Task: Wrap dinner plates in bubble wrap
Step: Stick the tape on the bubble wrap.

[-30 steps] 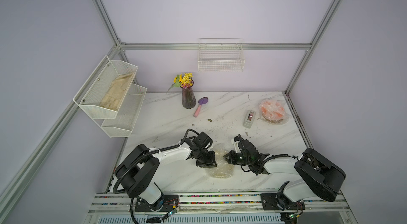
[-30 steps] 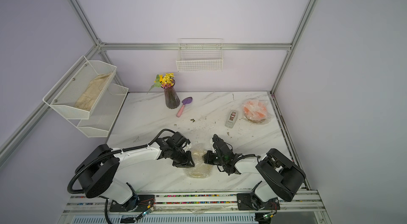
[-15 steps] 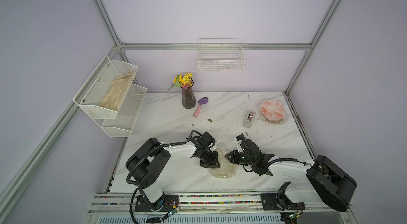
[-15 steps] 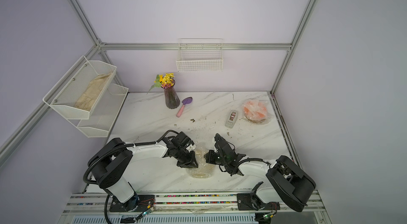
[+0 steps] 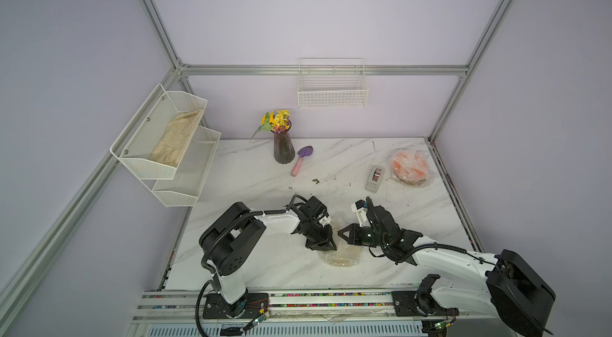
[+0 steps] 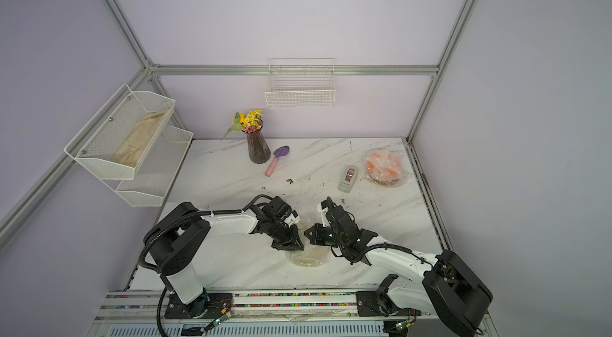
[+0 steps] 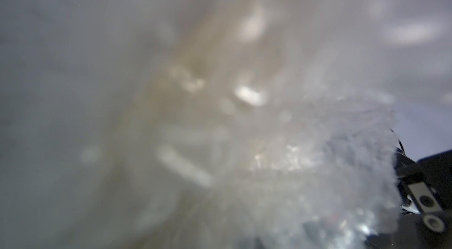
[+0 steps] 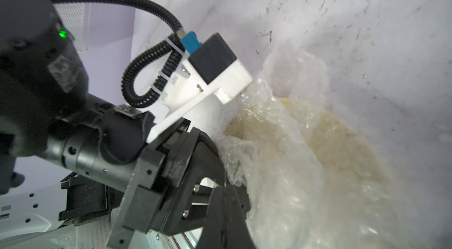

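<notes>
Sitting near the front edge of your marble table (image 5: 265, 262), the cream plate (image 8: 342, 147) lies flat under crumpled bubble wrap (image 8: 288, 181), between your two arms. Your left gripper (image 8: 241, 208) is down on the bundle's left side, fingertips against the film. The wrap smothers the left wrist view, so I can't tell if the jaws are pinching it or just touching it. Your right gripper (image 5: 340, 235) has its jaws together, tip at the bundle's far right edge in both top views. Further back you've got the grey tape dispenser (image 5: 375, 178). Just right of it is the orange plate (image 5: 409, 166), bundled in a second sheet (image 5: 425, 181). By the back wall: vase (image 5: 283, 150) with flowers, trowel (image 5: 301, 160) beside it. Wire basket (image 5: 332, 93) hangs on the wall above.
</notes>
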{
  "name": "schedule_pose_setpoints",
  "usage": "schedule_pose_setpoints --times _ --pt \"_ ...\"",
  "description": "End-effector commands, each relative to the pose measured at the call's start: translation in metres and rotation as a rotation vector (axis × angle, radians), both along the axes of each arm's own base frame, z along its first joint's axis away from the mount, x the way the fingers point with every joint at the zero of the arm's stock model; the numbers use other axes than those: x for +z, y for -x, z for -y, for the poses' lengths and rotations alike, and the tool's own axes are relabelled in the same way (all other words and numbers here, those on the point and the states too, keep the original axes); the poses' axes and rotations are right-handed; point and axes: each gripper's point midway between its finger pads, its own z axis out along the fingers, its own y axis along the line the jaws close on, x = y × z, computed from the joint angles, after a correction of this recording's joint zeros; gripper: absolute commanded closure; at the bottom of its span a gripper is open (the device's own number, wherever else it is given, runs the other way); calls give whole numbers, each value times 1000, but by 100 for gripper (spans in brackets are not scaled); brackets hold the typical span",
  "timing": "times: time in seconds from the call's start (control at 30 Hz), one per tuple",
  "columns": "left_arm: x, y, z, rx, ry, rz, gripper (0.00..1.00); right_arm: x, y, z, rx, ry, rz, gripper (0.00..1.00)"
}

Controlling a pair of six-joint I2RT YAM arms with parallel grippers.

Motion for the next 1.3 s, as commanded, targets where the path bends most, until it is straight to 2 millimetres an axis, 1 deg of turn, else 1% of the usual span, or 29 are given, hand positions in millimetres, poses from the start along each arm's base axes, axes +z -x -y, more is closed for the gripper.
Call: schedule_pose_setpoints --times 0.0,0.1,0.17,0.2,0.23,0.33,0.5,0.57,0.63,0.7,0.73,0.83,0.93,0.97,1.07,1.13,1.27 --pt "-24 0 -13 12 -102 2 83 -26 10 3 44 52 -46 100" --pt "-20 -1 -12 11 -100 8 83 -49 11 12 21 121 -66 100" --pt "-13 -3 -11 14 -91 22 83 -60 9 21 -4 166 -64 100" --pt "-8 -5 -10 17 -86 33 82 -64 10 21 3 176 -66 100" --pt "-3 -6 -10 18 -84 40 82 -64 10 22 4 181 -66 100" --pt "20 -12 -9 29 -76 81 81 -61 6 21 -2 177 -49 100" --pt "70 -26 -7 40 -58 174 80 -64 9 23 -1 184 -58 100" --pt "86 -31 -2 44 -37 201 80 -65 9 23 1 185 -58 100" --pt "96 -36 4 48 -12 213 80 -65 9 22 2 183 -60 100" --pt "101 -38 13 38 13 215 80 -67 9 22 3 183 -66 100" --pt "100 -38 18 30 21 208 80 -67 10 21 4 182 -67 100" --pt "83 -29 30 -9 28 162 80 -68 10 22 2 183 -70 100" --pt "61 -15 39 -38 61 101 80 -68 10 22 2 186 -70 100" --pt "50 -10 40 -42 66 73 81 -68 10 23 2 187 -70 100" --pt "26 5 38 -58 86 10 83 -68 10 25 -8 197 -72 100" --pt "15 14 33 -69 82 -15 84 -70 9 26 -15 205 -75 100" --pt "-13 35 15 -112 31 -75 88 -70 7 29 -29 228 -76 100"
